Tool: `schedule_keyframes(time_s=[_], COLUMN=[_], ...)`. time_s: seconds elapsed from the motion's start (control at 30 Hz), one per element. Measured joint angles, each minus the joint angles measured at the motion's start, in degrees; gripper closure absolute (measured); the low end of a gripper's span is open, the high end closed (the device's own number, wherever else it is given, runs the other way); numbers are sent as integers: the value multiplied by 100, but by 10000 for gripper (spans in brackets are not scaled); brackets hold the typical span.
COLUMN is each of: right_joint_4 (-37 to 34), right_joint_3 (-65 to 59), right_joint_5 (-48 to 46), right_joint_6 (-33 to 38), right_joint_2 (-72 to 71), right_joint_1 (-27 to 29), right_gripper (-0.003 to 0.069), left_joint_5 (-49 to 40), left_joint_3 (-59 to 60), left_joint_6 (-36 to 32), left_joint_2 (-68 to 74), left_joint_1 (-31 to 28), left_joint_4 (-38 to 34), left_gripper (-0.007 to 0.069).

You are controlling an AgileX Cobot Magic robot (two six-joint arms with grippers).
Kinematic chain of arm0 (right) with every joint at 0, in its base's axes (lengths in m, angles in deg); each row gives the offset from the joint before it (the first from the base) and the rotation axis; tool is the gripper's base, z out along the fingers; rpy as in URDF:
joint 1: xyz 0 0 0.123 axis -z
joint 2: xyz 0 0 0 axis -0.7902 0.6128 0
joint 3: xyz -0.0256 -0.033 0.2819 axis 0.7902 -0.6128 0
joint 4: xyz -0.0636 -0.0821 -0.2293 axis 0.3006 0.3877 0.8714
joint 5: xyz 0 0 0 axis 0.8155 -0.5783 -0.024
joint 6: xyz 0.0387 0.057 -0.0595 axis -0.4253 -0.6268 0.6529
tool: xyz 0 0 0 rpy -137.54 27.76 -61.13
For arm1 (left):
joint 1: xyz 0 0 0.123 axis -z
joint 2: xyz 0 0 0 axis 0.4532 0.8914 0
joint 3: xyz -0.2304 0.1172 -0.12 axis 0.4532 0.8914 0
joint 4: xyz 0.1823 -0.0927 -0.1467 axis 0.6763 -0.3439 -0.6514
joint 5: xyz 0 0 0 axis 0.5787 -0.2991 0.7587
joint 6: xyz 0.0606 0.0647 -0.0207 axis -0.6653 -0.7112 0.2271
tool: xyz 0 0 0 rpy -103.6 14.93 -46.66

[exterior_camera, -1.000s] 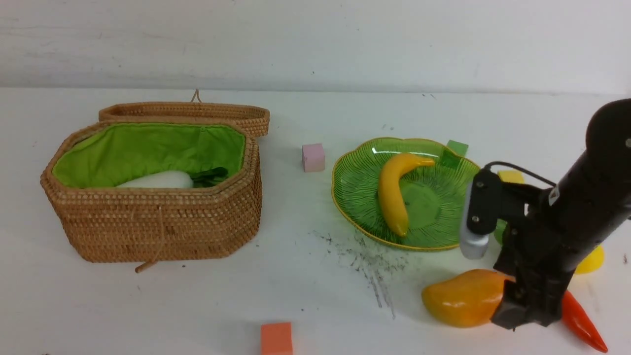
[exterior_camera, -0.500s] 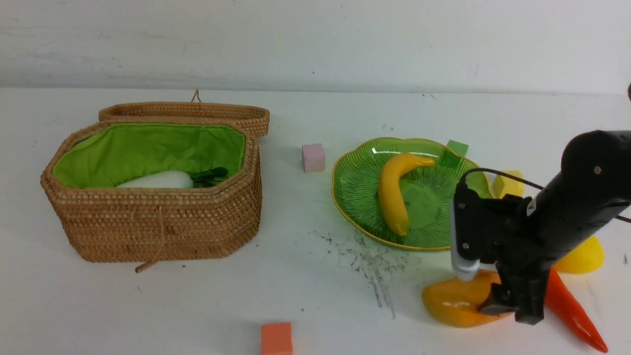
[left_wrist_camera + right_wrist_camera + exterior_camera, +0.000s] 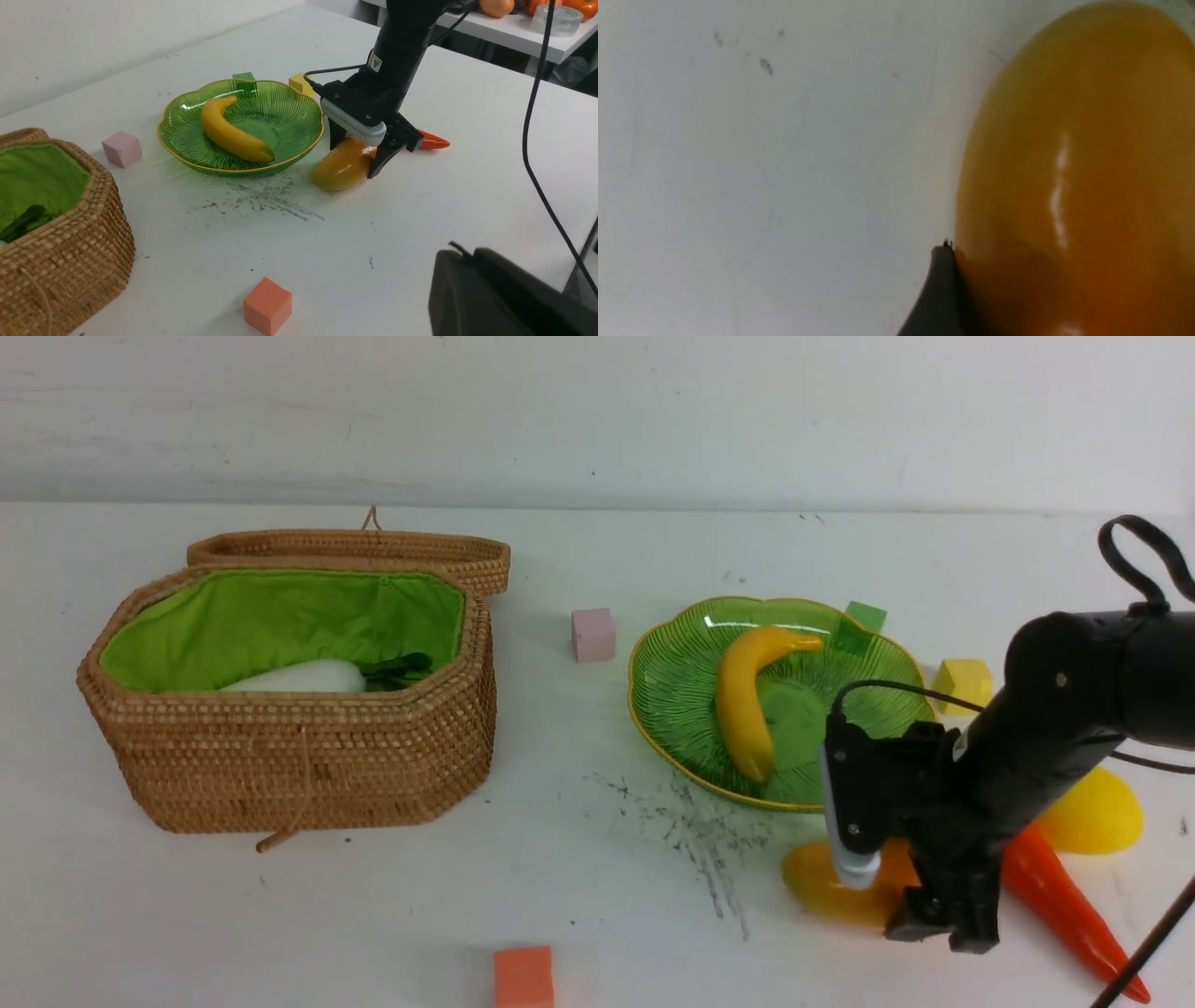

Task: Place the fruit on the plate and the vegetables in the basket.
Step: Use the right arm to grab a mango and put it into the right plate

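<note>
R tool (image 3: 357, 156) dropped to the desk (image 3: 373, 915), lower right of frame, within a sec; jaws spread wide astride the mango (image 3: 338, 170), nudging it left. Plate (image 3: 672, 709) looked next.

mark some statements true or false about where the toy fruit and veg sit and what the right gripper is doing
1. The long curved yellow banana lies on the ribbed green glass plate. True.
2. The plump orange-yellow mango is on the plate too. False: it rests on the white table beside it.
3. The right gripper straddles the mango. True.
4. The octagonal tan wicker basket holds nothing. False: a white radish lies inside.
</note>
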Motion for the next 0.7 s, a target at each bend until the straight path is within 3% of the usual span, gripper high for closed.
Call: schedule_keyframes(time_s=[0.53, 0.7], right_joint_4=[-92, -345], right_joint_3=[-6, -71], right_joint_5=[-333, -925], right_joint_6=[-237, -473], right_joint_2=[197, 50], right_joint_1=[-14, -18], right_gripper=[67, 67], left_joint_5=[-16, -22], left_joint_3=[0, -2], left_joint_6=[0, 0], left_joint_2=[0, 0], left_joint_1=[0, 0], left_joint_4=[0, 0], left_gripper=[596, 596])
